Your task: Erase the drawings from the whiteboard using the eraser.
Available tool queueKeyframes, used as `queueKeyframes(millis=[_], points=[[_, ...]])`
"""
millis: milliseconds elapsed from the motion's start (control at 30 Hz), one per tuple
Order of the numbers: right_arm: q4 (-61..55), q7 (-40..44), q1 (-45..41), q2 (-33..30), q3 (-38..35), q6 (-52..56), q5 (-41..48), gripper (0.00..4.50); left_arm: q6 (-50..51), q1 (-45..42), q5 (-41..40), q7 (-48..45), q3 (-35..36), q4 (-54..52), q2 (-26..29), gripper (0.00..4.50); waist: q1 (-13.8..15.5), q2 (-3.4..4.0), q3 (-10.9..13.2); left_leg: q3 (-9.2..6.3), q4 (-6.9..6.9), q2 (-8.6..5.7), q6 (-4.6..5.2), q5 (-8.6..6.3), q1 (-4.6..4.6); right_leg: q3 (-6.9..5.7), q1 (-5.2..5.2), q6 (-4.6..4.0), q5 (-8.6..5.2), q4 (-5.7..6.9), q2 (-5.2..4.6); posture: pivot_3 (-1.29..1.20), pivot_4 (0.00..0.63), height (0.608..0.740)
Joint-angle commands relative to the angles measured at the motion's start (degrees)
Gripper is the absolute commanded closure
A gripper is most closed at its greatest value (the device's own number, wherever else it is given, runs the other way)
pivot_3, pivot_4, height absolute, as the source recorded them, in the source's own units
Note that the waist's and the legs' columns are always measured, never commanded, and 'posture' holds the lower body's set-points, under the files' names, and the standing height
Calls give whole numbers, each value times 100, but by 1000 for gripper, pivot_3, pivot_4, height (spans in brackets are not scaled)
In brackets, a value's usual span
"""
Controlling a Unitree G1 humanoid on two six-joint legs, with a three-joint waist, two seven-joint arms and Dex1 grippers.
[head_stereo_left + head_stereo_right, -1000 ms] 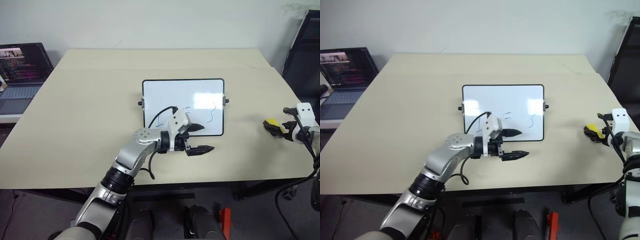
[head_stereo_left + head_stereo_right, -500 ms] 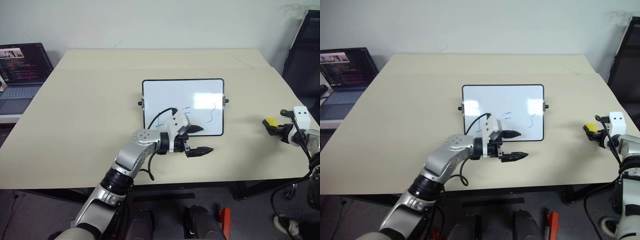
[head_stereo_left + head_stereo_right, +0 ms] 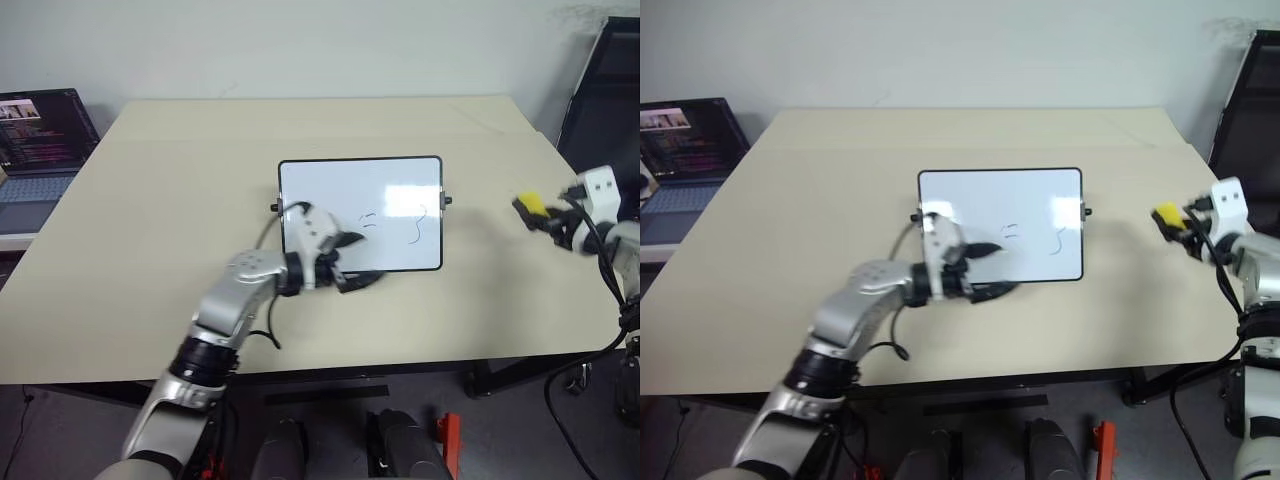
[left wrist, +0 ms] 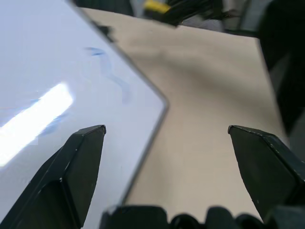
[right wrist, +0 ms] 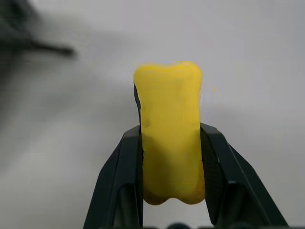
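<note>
Right gripper (image 5: 170, 157) clamps eraser (image 5: 169, 129) (yellow) off table (image 3: 150, 220); left gripper (image 4: 167, 138) spread wide, empty, at whiteboard (image 3: 385, 195) corner.

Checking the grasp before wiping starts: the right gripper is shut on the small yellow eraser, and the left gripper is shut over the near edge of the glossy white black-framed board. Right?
Not quite. The left gripper is open, its fingers spread over the white black-framed whiteboard's near edge, as the left wrist view shows. The right gripper is indeed shut on the small yellow eraser.
</note>
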Motion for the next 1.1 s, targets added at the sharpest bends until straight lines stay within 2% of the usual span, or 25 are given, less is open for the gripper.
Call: queueKeyframes(millis=[33, 133, 233, 500, 733, 900, 1100], points=[[-1475, -96, 143, 219, -181, 182, 393, 3303, 31, 245, -410, 135, 912, -470, 317, 0, 13, 0, 0, -1, 1, 0, 0, 0, 0, -1, 0, 0, 0, 0, -1, 0, 150, 740], [-2295, -113, 174, 564, 100, 248, 501, 3303, -101, 543, -698, 307, 1792, -427, 565, 0, 44, -1, 0, 0, 5, -1, 0, 0, -3, -1, 1, 1, 0, -4, -5, 0, 150, 740], [-2571, -163, 146, 864, 619, 92, 244, 3304, -334, 986, -620, 247, 2135, -432, 904, 0, 53, -1, 0, 0, 4, 0, 0, 0, -3, -3, 0, 1, 0, -4, -6, 0, 150, 740], [-2423, -256, -223, 1803, 1829, -739, -502, 3304, -1076, 1914, -343, 112, 2285, -695, 1368, 0, 123, -1, 1, -2, 4, 1, 0, 0, -8, -9, -4, -2, 1, -6, -10, 0, 150, 740], [-2119, -308, -413, 2593, 2865, -1961, -1360, 3304, -821, 2069, -492, -134, 2247, -1272, 1898, 0, 138, -2, 0, -3, -1, 5, 0, 0, -7, -13, -7, -8, -1, -4, -8, 0, 150, 740], [-1381, -237, -475, 2900, 3107, -2625, -1589, 3304, -387, 2060, -755, -379, 2249, -1652, 2342, 0, 138, -2, 0, -3, 0, 4, -1, -1, -6, -14, -7, -8, -1, -5, -10, 0, 150, 740], [350, -422, -1131, 3055, 3287, -3397, -2194, 3304, -305, 1971, -716, -287, 2056, -1606, 2274, 0, 113, -3, 1, -3, 1, 4, -1, 0, -2, -15, -6, -12, 1, 0, -8, 0, 150, 740]])
